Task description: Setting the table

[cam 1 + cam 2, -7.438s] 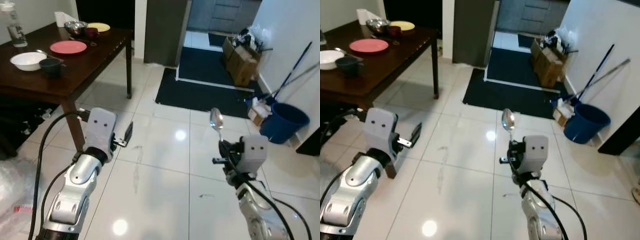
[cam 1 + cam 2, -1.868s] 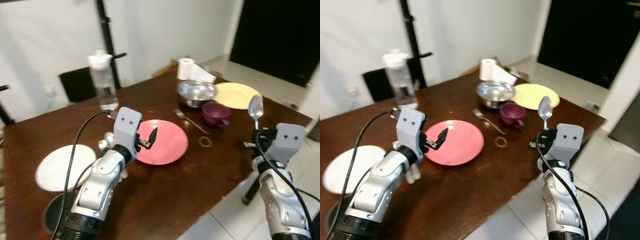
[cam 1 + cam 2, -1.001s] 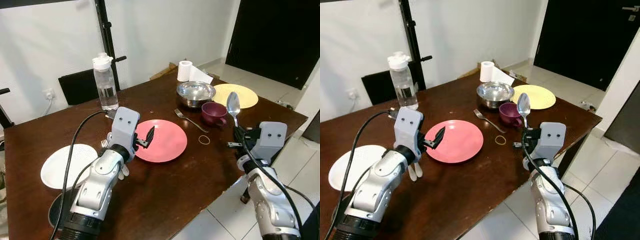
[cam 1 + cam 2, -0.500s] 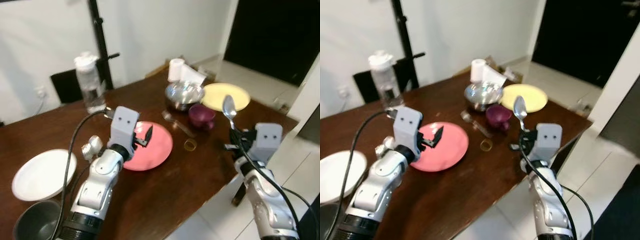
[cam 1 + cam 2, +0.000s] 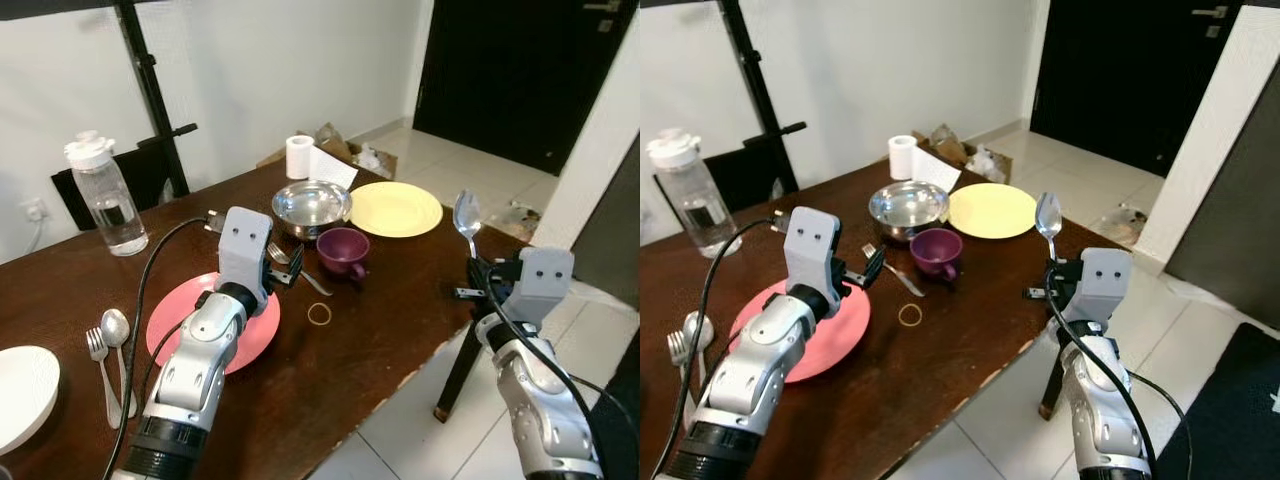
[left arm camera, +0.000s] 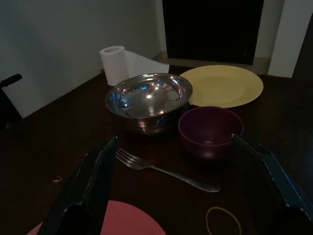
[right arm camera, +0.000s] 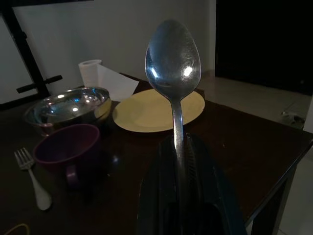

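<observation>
The white bowl (image 5: 22, 395) at the near left is cut off by the frame edge, and the handle of the spoon (image 5: 466, 214) disappears between the closed fingers of the right gripper (image 5: 480, 277), so only its shiny oval bowl and a short neck stand upright above the clamp; the right wrist view shows that steel bowl catching two highlights. The right gripper hangs off the table's right edge, over pale glossy floor tiles, with open room below and to the right toward a black door. The left gripper (image 5: 285, 268) hovers above the far rim of the pink plate (image 5: 175, 325), its fingers spread wide and empty, as the left wrist view shows with a finger on either side of the scene. Between those fingers lie a steel fork (image 6: 164, 172), a purple cup (image 6: 210, 131) and a mirror-bright metal bowl (image 6: 148, 100), the cup just beside the bowl. A flat yellow plate (image 5: 396, 209) sits near the table's far right corner, a paper roll (image 5: 302, 157) behind the metal bowl at the far edge. A thin rubber band (image 5: 319, 314) lies on bare wood to the right of the pink plate, just in front of the purple cup. Left of the pink plate a fork and spoon pair (image 5: 110, 352) lies side by side. A clear plastic bottle (image 5: 103, 195) with a white cap stands at the far left on the dark wooden table (image 5: 380, 310).
</observation>
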{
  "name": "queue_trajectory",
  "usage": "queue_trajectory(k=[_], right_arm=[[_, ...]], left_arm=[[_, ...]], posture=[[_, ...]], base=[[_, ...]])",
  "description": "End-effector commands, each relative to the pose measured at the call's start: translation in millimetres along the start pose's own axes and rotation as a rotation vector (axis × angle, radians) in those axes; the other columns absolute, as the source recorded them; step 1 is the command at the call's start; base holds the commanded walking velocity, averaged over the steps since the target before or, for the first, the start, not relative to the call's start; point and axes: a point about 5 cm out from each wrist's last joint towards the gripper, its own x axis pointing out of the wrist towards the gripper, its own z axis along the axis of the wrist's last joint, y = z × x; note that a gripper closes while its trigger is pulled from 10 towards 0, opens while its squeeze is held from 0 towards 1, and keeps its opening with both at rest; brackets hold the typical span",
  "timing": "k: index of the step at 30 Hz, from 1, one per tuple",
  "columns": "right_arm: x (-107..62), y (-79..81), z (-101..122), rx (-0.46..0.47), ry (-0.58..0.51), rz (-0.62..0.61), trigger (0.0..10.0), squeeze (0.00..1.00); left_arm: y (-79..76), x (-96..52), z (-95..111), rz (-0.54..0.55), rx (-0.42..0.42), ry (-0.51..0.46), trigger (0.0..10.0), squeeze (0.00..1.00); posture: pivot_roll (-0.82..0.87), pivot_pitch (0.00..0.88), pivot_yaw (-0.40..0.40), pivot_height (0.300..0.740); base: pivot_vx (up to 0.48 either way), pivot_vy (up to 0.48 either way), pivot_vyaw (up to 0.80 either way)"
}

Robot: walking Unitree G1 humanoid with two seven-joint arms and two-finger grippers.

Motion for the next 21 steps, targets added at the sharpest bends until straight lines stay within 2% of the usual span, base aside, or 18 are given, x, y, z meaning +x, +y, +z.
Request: queue_trajectory(k=[1, 5, 8, 13, 18, 21], right_arm=[[-1.4, 4.0, -0.9, 0.01, 0.003, 0.015, 10.0, 0.0], [-1.7, 6.4, -1.0, 0.01, 0.007, 0.039, 10.0, 0.0], [-0.6, 21.7, -1.0, 0.018, 0.039, 0.178, 10.0, 0.0], [5.2, 31.4, -4.0, 0.012, 0.08, 0.241, 10.0, 0.0], [29.2, 36.2, -20.6, -0.132, 0.209, 0.346, 10.0, 0.0], [35.0, 36.7, -23.5, -0.167, 0.238, 0.371, 10.0, 0.0]], left_arm=[[5.3, -2.8, -6.7, 0.018, -0.008, 0.028, 10.0, 0.0], [5.5, -2.5, -6.6, 0.019, -0.009, 0.031, 10.0, 0.0], [8.0, -5.7, -9.5, 0.021, 0.006, 0.058, 10.0, 0.0], [17.8, -13.1, -10.8, 0.026, 0.025, 0.074, 10.0, 0.0], [41.3, -33.7, 4.9, -0.088, 0.084, 0.059, 10.0, 0.0], [44.8, -38.2, 11.1, -0.121, 0.096, 0.049, 10.0, 0.0]], posture=[[-0.03, 0.026, 0.089, 0.74], [-0.03, 0.027, 0.088, 0.74], [-0.03, 0.033, 0.084, 0.74], [-0.01, 0.057, 0.084, 0.74], [0.01, 0.106, 0.101, 0.74], [0.02, 0.122, 0.107, 0.74]], base=[[0.0, 0.0, 0.0], [0.0, 0.0, 0.0], [0.0, 0.0, 0.0], [0.0, 0.0, 0.0], [0.0, 0.0, 0.0], [0.0, 0.0, 0.0]])
